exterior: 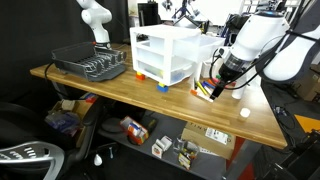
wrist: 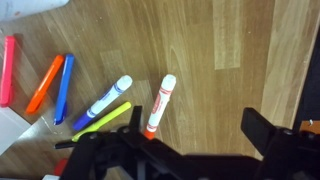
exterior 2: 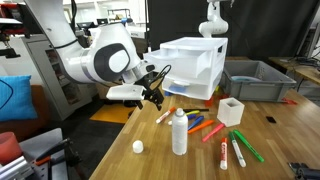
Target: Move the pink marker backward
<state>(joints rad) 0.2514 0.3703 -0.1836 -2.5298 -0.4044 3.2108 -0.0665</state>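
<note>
The pink marker [wrist: 7, 70] lies on the wooden table at the far left of the wrist view, next to an orange marker [wrist: 45, 83] and a blue one [wrist: 64, 88]. It also shows in an exterior view [exterior 2: 213, 131], past the white bottle. My gripper [wrist: 194, 115] is open and empty, hovering above bare wood. Its left finger is next to an orange-and-white marker [wrist: 158, 105], well apart from the pink marker. The gripper shows in both exterior views [exterior 2: 153, 97] [exterior: 222, 80], at the near end of the marker row.
A white bottle [exterior 2: 179, 132], a small white cap [exterior 2: 138, 147], a white cup [exterior 2: 231, 110], green markers [exterior 2: 243, 143] and a red-and-white marker [exterior 2: 225, 154] stand on the table. A white drawer unit [exterior 2: 195, 65] and a grey bin [exterior 2: 255, 80] stand behind. A dish rack [exterior: 90, 65] sits at the far end.
</note>
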